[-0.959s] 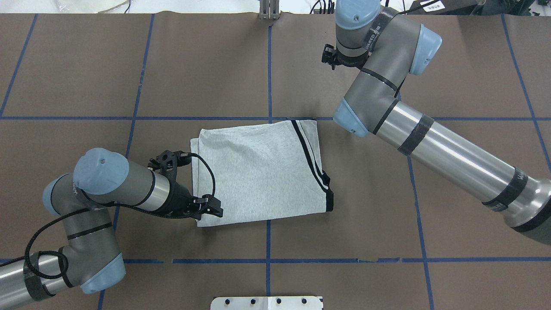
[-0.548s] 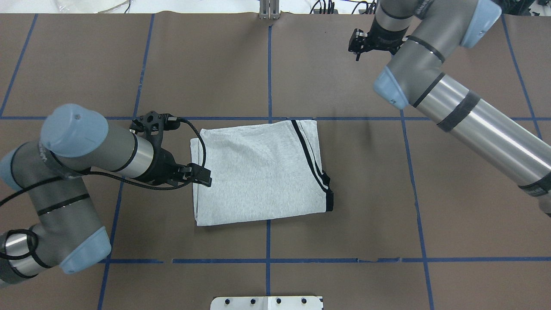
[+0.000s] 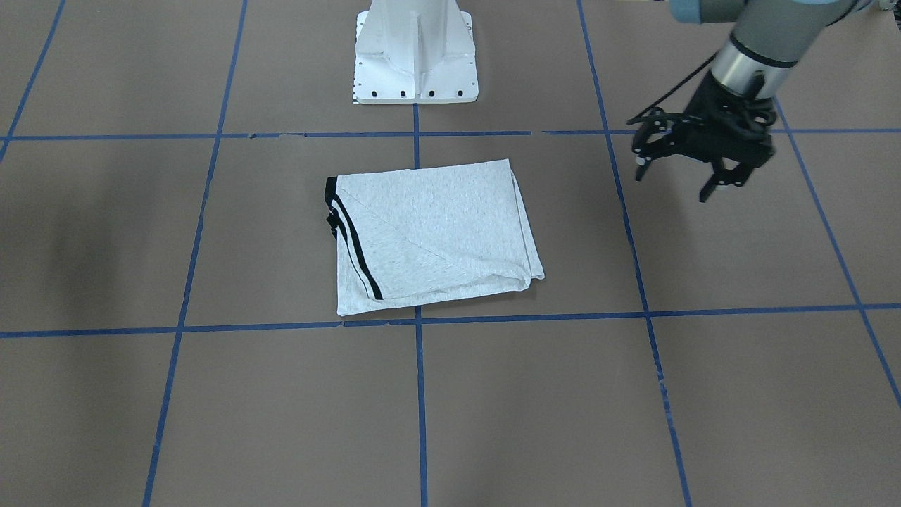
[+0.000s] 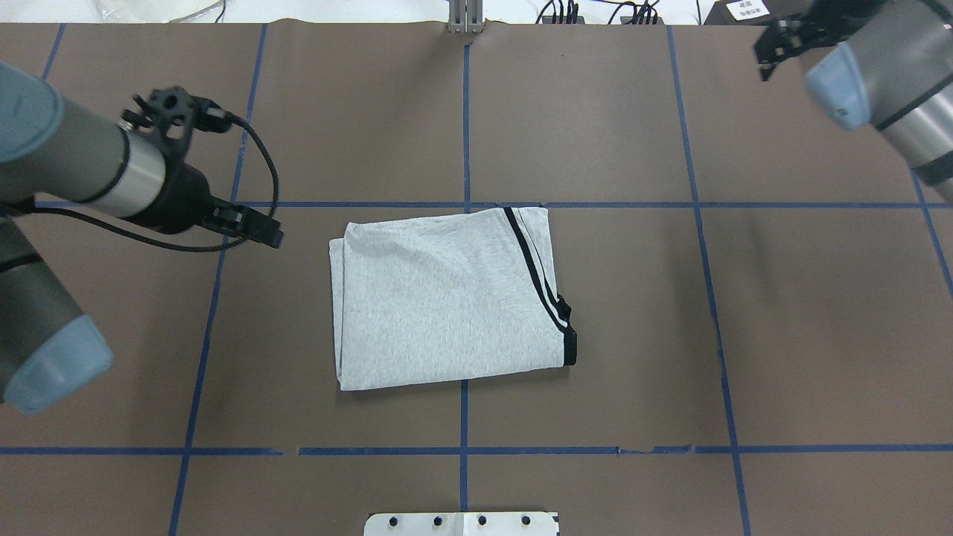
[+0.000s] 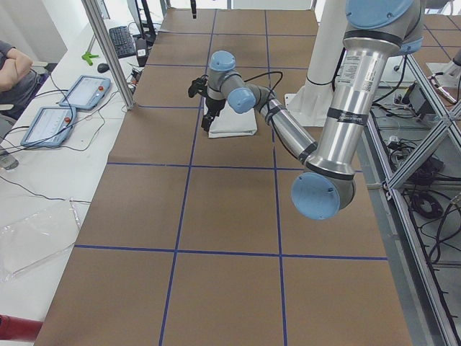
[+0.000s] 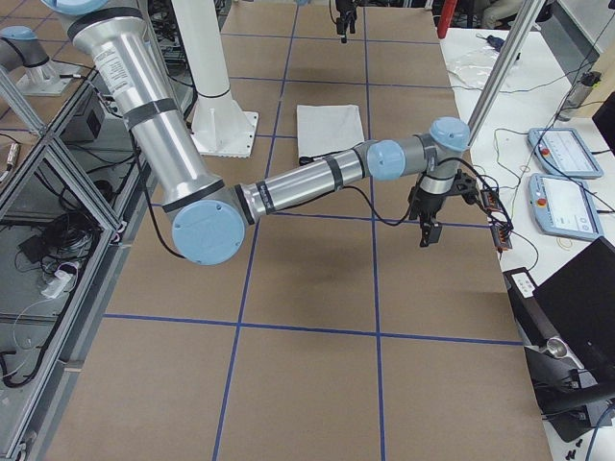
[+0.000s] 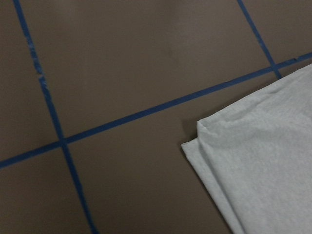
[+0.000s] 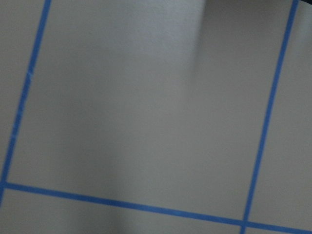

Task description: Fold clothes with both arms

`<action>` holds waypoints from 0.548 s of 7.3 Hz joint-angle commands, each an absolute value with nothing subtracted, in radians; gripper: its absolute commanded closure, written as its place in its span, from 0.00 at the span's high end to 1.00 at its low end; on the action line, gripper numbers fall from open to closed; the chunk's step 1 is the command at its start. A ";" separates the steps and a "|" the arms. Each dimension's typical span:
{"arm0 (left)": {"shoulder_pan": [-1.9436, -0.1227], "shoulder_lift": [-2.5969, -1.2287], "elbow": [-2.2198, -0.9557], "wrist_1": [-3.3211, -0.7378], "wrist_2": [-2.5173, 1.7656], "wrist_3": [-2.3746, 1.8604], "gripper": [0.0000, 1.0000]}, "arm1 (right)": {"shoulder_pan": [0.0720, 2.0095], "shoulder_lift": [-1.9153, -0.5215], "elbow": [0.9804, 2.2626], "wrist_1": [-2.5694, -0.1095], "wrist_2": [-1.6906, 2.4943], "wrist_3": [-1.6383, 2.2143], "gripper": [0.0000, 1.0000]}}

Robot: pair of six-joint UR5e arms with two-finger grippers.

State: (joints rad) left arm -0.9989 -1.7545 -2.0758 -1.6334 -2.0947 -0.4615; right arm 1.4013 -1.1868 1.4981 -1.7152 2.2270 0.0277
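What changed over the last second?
Left gripper came off the shirt at its near-left corner and swung out to the left and forward, jaws open and empty. Right gripper retreated to the table's far right edge. The shirt stayed folded and unmoved.

place: robotics lab | signs: blue tape grid [image 4: 463, 134] on brown table cover [image 4: 595, 298]; white pedestal [image 3: 415, 53] top centre; teach pendants [image 5: 85, 91], keyboard [image 5: 122, 42], aluminium post [image 5: 108, 50] upper left

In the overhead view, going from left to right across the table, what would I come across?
left gripper → grey T-shirt → right gripper
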 commanded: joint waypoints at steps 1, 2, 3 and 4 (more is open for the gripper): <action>-1.203 -1.642 -2.031 -1.625 -2.245 -0.150 1.00 | 1.549 -1.419 1.538 -1.641 2.282 -0.184 1.00; -1.306 -1.555 -1.984 -1.638 -2.288 -0.026 1.00 | 1.565 -1.496 1.584 -1.606 2.281 -0.176 1.00; -1.384 -1.501 -1.926 -1.655 -2.289 0.139 1.00 | 1.574 -1.544 1.627 -1.611 2.283 -0.161 1.00; -1.473 -1.497 -1.896 -1.638 -2.286 0.179 1.00 | 1.574 -1.575 1.682 -1.614 2.281 -0.085 1.00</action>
